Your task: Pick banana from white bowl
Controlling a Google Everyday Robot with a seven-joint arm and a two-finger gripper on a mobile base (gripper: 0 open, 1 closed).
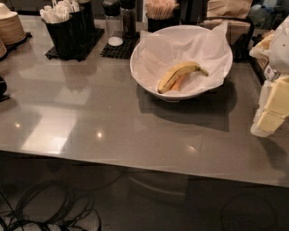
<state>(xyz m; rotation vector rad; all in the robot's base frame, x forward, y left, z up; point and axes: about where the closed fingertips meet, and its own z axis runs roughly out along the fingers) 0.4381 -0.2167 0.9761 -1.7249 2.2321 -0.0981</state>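
Observation:
The banana (177, 75) is yellow with brownish streaks and a dark stem. It lies on the crumpled white paper liner inside the white bowl (149, 83), with its stem pointing right. A smaller orange object (179, 84) peeks out from under its near side. The bowl stands at the back right of the grey table. My gripper (271, 113), white with pale yellow parts, hangs at the right edge of the view. It is to the right of the bowl, apart from it, and holds nothing that I can see.
Black holders with white utensils (67, 27) and a dark shaker (128, 18) stand at the back left. A stack of brown plates (10, 26) is at the far left, and brown paper bags (228, 11) are behind the bowl. The table's front edge (135, 162) runs across the view, with cables (45, 212) on the floor below.

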